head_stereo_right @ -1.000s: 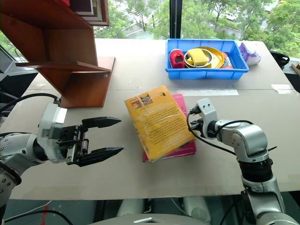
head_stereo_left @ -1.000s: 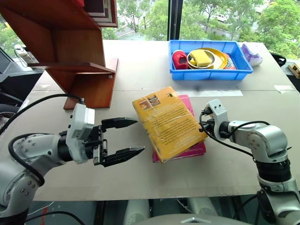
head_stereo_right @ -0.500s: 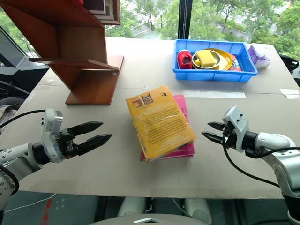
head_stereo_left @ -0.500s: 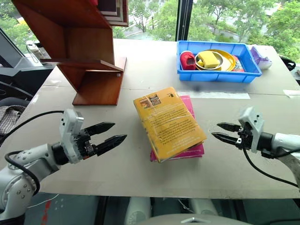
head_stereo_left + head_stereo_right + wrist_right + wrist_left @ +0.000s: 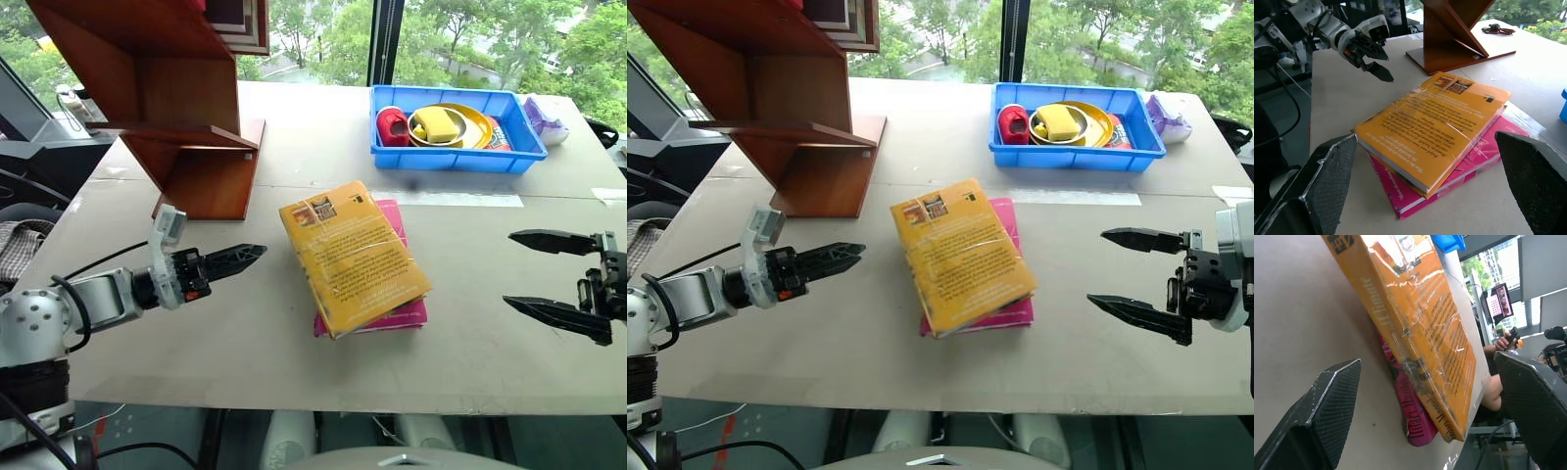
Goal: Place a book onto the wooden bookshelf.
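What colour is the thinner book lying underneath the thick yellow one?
Pink-magenta. The thin pink book under the thick yellow-orange wrapped book shows best in the right wrist view.

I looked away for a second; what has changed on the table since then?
The right pincer pulled away from the yellow book to the right and now stands wide open. The left pincer rolled, came down and drew back a little from the book, open. The yellow book, the pink book under it and the bookshelf stayed put.

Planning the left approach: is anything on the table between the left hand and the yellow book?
No. Between the left hand and the yellow book there is just bare table, as the left eye view shows.
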You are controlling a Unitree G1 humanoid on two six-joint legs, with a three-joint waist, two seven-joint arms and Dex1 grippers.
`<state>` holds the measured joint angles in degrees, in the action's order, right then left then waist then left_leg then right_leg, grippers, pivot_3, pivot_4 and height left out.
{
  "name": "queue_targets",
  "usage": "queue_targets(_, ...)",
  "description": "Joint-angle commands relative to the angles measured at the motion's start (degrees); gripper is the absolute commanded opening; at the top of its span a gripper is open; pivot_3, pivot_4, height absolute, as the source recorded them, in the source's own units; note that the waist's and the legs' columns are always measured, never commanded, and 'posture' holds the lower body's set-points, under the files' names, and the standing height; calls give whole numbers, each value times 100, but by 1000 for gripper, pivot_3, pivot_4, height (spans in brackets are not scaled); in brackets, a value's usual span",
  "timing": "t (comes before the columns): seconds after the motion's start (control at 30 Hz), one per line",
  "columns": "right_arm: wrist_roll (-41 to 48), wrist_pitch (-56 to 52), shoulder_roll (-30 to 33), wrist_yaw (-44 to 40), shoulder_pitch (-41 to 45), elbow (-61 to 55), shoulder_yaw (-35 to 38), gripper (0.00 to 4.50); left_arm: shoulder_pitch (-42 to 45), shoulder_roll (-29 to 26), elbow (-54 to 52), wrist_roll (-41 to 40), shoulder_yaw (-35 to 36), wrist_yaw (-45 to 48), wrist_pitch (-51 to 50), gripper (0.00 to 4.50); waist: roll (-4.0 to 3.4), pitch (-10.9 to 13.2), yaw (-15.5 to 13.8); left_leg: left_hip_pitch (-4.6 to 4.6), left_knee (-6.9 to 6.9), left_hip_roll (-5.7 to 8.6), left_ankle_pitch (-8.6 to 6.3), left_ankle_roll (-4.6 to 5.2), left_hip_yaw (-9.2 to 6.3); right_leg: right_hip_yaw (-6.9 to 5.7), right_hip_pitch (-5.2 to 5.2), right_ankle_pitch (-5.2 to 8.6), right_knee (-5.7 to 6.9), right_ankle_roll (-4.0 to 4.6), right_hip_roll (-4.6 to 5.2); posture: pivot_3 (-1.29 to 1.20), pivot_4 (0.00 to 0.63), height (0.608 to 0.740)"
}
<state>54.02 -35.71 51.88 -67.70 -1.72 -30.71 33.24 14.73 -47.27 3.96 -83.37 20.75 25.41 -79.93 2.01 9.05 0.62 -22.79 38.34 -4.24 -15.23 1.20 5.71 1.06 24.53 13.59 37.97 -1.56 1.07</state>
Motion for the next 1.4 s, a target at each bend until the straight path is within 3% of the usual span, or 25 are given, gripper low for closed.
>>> queue_targets(0.03, 269, 69, 80, 186, 299, -172, 1, 4472, 233, 351, 224, -84, -231, -345, -235, 4500, 0, 0, -1, 0, 0, 0, 0, 0, 0, 0, 0, 0, -1, 0, 1, 0, 150, 740)
queue_targets(0.43, 358, 99, 60, 646, -6, -708, 139, 4472, 1066, 2024, 1061, 343, -407, -946, 46, 4500, 2, -1, -83, -5, 8, 4, 1, -1, -14, -11, -7, -2, 1, -1, 2, 0, 150, 740)
queue_targets(0.63, 371, 139, -6, 883, -226, -894, 123, 4472, 1178, 2522, 1240, 651, -413, -795, 87, 4500, -2, -4, -136, 7, 10, 5, 1, -1, -19, -17, -24, -2, -1, -1, 2, 0, 150, 740)
queue_targets(0.67, 366, 146, -9, 910, -247, -918, 112, 4500, 1167, 2546, 1245, 667, -388, -744, 60, 3983, -3, -4, -147, 10, 12, 6, 1, -1, -21, -18, -28, -2, -2, -1, 3, 0, 150, 740)
queue_targets(0.73, 344, 162, -23, 959, -269, -937, 71, 4500, 1121, 2535, 1223, 742, -349, -654, 22, 3434, -3, -4, -140, 8, 15, 8, 1, -1, -27, -23, -30, -2, -2, -1, 4, 0, 150, 740)
queue_targets(0.87, 255, 213, -3, 975, -236, -847, -66, 4500, 1064, 2405, 1177, 726, -180, -517, -126, 1376, -3, -4, -123, 7, 15, 8, 1, 0, -35, -28, -30, -1, -1, 0, 3, 0, 150, 740)
queue_targets(1.0, 184, 251, -48, 999, -202, -797, -288, 4500, 1051, 2176, 1087, 662, 27, -324, -188, 142, -3, -4, -107, 7, 15, 7, 1, 0, -35, -28, -30, -1, 0, 0, 2, 0, 150, 740)
queue_targets(1.23, -186, 539, -135, 832, 386, -16, -830, 4500, 1438, 1241, 219, -675, 905, -780, -194, 2, 12, 5, -63, 3, 17, 6, 1, 0, -39, -31, -29, -1, 0, 0, 6, 0, 150, 740)
queue_targets(1.3, -384, 630, -171, 815, 584, 273, -1033, 4500, 1733, 906, -68, -1171, 807, -1153, -128, 2, 13, 6, -106, 1, 18, 7, 1, 0, -49, -34, -30, -1, -1, 1, 11, 0, 150, 740)
queue_targets(1.4, -600, 817, -244, 761, 885, 694, -1191, 4500, 2306, 384, -935, -1121, 343, -1427, -129, 2, 20, 11, -147, -2, 17, 8, 1, -1, -46, -36, -30, -1, -3, 0, 11, 0, 150, 740)
